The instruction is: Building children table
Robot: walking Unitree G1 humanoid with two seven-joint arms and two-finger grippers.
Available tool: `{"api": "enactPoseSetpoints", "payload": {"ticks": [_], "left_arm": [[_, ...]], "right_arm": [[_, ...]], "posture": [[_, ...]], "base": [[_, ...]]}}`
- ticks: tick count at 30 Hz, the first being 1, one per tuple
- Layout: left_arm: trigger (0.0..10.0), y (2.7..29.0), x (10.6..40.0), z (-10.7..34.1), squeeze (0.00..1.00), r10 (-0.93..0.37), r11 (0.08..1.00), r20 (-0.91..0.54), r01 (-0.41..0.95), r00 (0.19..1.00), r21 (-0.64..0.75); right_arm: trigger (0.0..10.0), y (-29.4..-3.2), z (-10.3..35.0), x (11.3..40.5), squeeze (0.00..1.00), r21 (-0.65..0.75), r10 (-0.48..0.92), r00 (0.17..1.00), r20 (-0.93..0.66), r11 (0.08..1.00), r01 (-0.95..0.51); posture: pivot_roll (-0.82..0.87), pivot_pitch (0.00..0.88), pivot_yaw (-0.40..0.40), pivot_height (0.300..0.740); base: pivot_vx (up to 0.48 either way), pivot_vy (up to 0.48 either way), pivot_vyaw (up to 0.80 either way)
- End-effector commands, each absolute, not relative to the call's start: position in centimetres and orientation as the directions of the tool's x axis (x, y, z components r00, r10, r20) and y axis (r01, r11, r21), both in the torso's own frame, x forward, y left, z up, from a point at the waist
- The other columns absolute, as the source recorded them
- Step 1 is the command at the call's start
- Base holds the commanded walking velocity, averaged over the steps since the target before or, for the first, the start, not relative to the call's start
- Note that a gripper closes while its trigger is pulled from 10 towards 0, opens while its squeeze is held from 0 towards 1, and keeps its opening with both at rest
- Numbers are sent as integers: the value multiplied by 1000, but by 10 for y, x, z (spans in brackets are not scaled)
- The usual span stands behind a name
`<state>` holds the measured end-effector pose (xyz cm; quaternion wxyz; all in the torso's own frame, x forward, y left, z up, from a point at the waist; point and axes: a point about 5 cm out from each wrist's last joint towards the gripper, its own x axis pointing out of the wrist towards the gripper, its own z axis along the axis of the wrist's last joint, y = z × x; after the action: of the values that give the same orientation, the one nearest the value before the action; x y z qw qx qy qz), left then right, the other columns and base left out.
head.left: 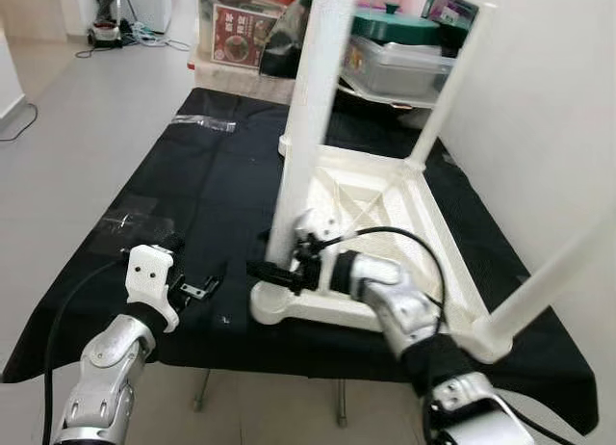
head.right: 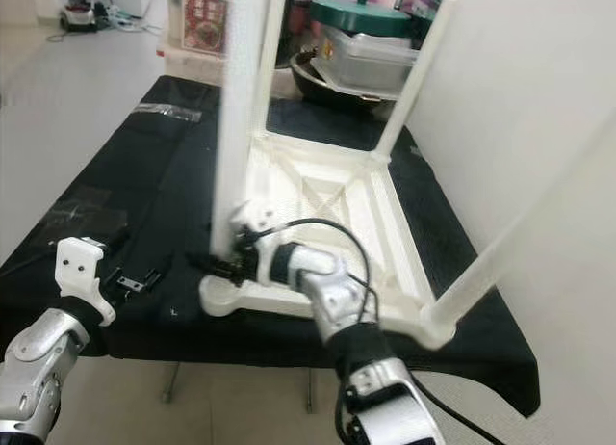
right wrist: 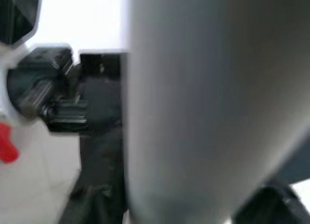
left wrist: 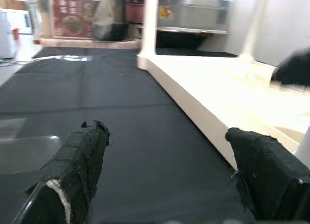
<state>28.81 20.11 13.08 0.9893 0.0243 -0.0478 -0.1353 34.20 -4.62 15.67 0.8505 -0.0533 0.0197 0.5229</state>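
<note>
Spread wide and holding nothing, the left gripper (head.left: 197, 289) is hovering low over the black cloth (head.left: 164, 190) near its front edge, just left of the upturned children's table (head.left: 395, 214); its two padded fingers (left wrist: 77, 158) are framing bare cloth, with the table's white rim running along beside them. Moving right, the table is lying upside down on the cloth, three legs already pointing up; the near-left leg (head.left: 308, 127) is standing at the front corner (head.left: 274, 305), and the right gripper (head.left: 279, 272) is pinching the base of that leg just above its socket; the wrist view is showing the white shaft pressed close between the dark fingers. Farther right, the remaining legs are slanting toward the wall. To seat this leg well, the right arm probably ought to be keeping the shaft upright and pushing straight down into the corner, not sideways; the left gripper could be steadying the rim so the table is not sliding on the cloth.
</note>
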Motion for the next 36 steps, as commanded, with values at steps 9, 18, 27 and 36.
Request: {"api": "enactPoseSetpoints", "payload": {"ticks": [9, 18, 27, 36], "left_arm": [[10000, 198, 285, 128, 0, -277, 961, 89, 274, 957, 43], [10000, 201, 287, 129, 0, -278, 960, 88, 275, 957, 44], [10000, 200, 287, 128, 0, -276, 961, 83, 273, 957, 48], [10000, 199, 289, 127, 0, -278, 960, 85, 275, 957, 44]], "right_arm": [[0, -162, 116, 362, 0, -103, -180, 929, -323, 983, 155], [10000, -122, 124, 340, 0, 9, 191, 947, -259, 981, -196], [10000, -116, 178, 354, 0, 16, 522, 852, -24, 853, -522], [10000, -93, 197, 324, 0, -123, 936, 351, 40, 353, -928]], "posture": [[129, 0, -201, 740], [109, 0, -179, 740], [135, 0, -197, 740], [155, 0, -208, 740]], "base": [[0, 0, 0], [0, 0, 0], [0, 0, 0], [0, 0, 0]]}}
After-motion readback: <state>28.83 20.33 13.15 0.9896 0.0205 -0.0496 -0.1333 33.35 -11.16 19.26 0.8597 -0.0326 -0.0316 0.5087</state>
